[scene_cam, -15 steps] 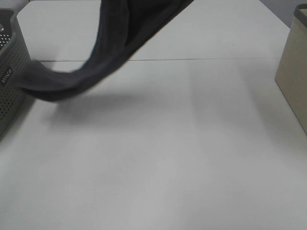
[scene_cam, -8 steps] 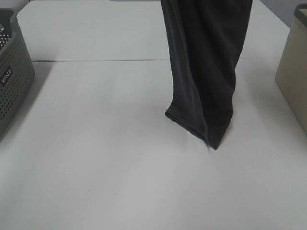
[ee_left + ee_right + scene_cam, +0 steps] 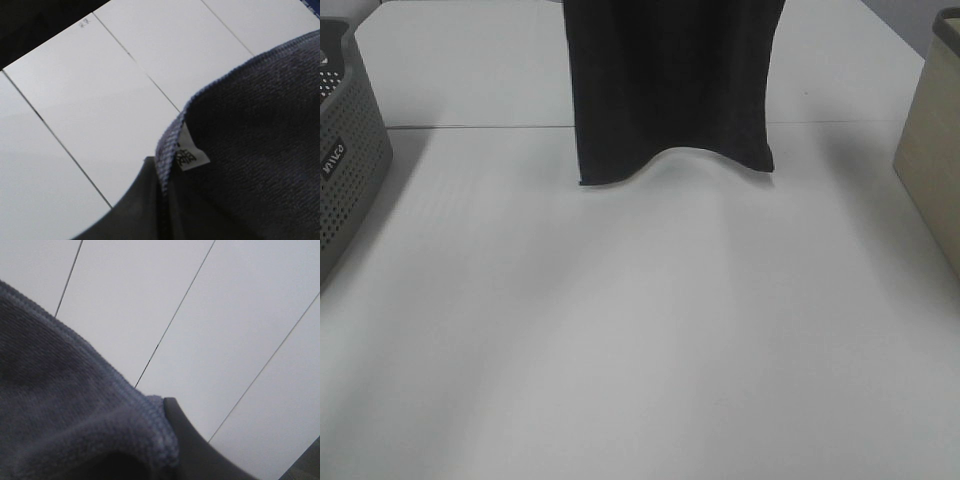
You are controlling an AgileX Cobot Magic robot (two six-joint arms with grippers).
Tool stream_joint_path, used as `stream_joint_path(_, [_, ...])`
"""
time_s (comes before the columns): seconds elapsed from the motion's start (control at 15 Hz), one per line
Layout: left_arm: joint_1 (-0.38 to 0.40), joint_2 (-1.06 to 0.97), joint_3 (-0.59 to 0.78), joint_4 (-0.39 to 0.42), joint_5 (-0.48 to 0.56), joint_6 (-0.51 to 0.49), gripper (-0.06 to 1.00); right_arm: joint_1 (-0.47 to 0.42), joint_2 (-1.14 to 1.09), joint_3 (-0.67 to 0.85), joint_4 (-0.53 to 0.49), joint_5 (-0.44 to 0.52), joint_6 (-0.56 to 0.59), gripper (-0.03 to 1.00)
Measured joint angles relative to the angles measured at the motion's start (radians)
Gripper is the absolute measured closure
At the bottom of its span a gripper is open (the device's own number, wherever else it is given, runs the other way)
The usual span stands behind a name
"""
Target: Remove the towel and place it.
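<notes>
The dark navy-black towel [image 3: 670, 90] hangs spread flat from above the top edge of the exterior view. Its wavy lower edge hangs over the back middle of the white table [image 3: 640, 330]. Both grippers are out of that view, above the frame. In the left wrist view, my left gripper [image 3: 162, 175] pinches a stitched towel edge [image 3: 250, 150] by its white label [image 3: 189, 155]; one dark finger [image 3: 140, 205] shows. In the right wrist view, my right gripper [image 3: 167, 410] pinches another towel corner [image 3: 75, 415]; one dark finger [image 3: 200, 455] shows.
A grey perforated basket [image 3: 345, 170] stands at the table's left edge. A beige bin [image 3: 932, 150] stands at the right edge. A seam [image 3: 470, 127] runs across the table at the back.
The towel came out of the basket at the left and swung right as a narrow bundle above the table. Now it hangs higher, spread wide, at the back middle.
</notes>
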Motion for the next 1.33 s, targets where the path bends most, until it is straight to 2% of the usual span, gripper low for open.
stream_joint_path(0.13, [0.045,0.022,0.0,-0.001,-0.061,-0.055,0.94,-0.002,0.041,0.0,-0.065,-0.062,0.078,0.96])
stream_joint_path(0.27, [0.074,0.053,0.0,0.0,-0.109,-0.116,0.94,-0.002,0.08,0.0,-0.087,-0.14,0.127,0.96])
stream_joint_path(0.47, [0.1,0.121,-0.001,0.024,-0.21,-0.137,0.94,-0.008,0.149,0.0,-0.097,-0.233,0.135,0.96])
stream_joint_path(0.6, [0.114,0.167,-0.028,0.025,-0.244,-0.149,0.94,-0.047,0.19,-0.003,-0.097,-0.299,0.172,0.96])
stream_joint_path(0.8, [0.126,0.289,-0.213,0.026,-0.269,-0.154,0.94,-0.101,0.237,-0.067,-0.097,-0.388,0.242,0.96])
stream_joint_path(0.87, [0.126,0.341,-0.302,0.026,-0.27,-0.156,0.94,-0.119,0.256,-0.098,-0.096,-0.429,0.28,0.96])
stream_joint_path(0.93, [0.126,0.456,-0.506,0.024,-0.246,-0.162,0.94,-0.134,0.294,-0.141,-0.092,-0.509,0.311,0.96])
stream_joint_path(1.07, [0.126,0.532,-0.641,0.024,-0.208,-0.178,0.94,-0.144,0.325,-0.165,-0.067,-0.565,0.315,0.96])
stream_joint_path(1.2, [0.13,0.593,-0.737,0.024,-0.172,-0.187,0.94,-0.158,0.345,-0.179,-0.034,-0.597,0.315,0.96])
stream_joint_path(1.33, [0.131,0.6,-0.75,0.024,-0.163,-0.189,0.94,-0.17,0.347,-0.179,-0.02,-0.604,0.315,0.96])
